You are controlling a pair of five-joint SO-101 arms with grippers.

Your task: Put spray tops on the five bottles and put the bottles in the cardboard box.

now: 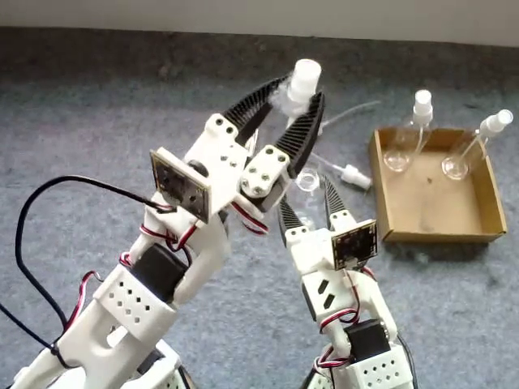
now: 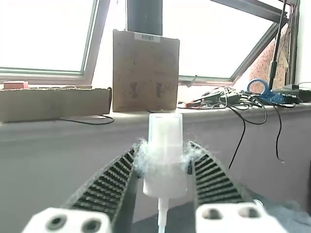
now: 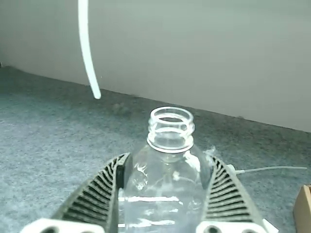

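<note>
Both clamped: ribbed left pincer point(image 2: 164, 148) on white cylindrical spray top point(image 2: 165, 131), ribbed right pincer point(image 3: 168, 161) round clear, threaded-neck bottle point(image 3: 170, 133).

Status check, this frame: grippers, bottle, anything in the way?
Left gripper shut on spray top, raised. Right gripper shut on open bottle. Tube beside neck, not inserted. Nothing between them.

Grey carpety worktop point(image 1: 97, 121) had the cardboard box point(image 1: 442, 235) toward its right edge, a loose spray top point(image 1: 354, 175) just beside it.
</note>
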